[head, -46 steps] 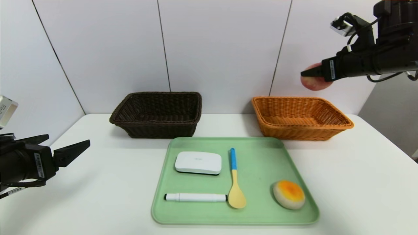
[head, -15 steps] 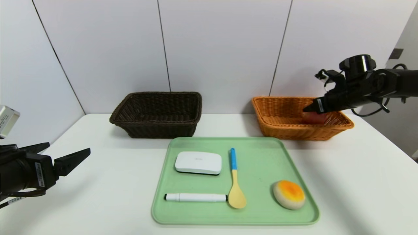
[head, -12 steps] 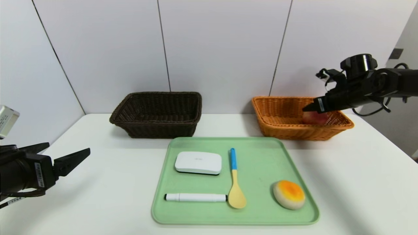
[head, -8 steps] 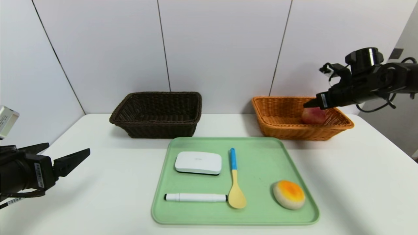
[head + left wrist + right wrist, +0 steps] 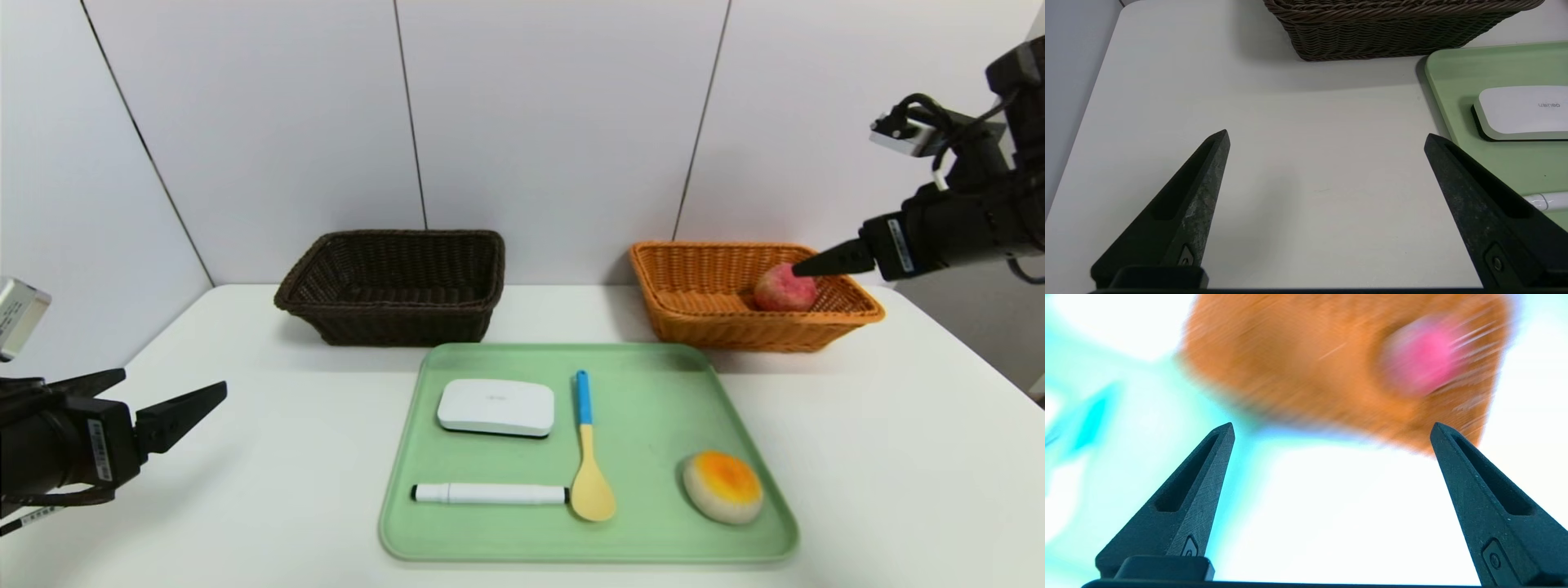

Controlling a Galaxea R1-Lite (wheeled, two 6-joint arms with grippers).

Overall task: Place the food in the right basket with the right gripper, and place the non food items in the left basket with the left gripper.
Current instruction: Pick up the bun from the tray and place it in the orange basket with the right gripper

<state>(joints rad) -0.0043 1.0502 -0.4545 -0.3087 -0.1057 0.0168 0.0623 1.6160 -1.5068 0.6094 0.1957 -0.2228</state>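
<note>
- Head view: the peach [image 5: 784, 287] lies in the right basket [image 5: 751, 327], just under and beyond the right gripper [image 5: 816, 265], whose jaws hold nothing. The bun [image 5: 723, 486] sits on the green tray [image 5: 653, 384], below and toward the robot from those jaws; being round, it has no long axis. The right arm is nearer it.
- Left wrist view: the left gripper [image 5: 1327, 139] has its jaws spread wide and empty over the table [image 5: 1290, 163]; the white box [image 5: 1521, 111] lies ahead, off to one side, long axis crosswise.
- Right wrist view: jaws wide apart and empty, with basket and peach ahead of them.
</note>
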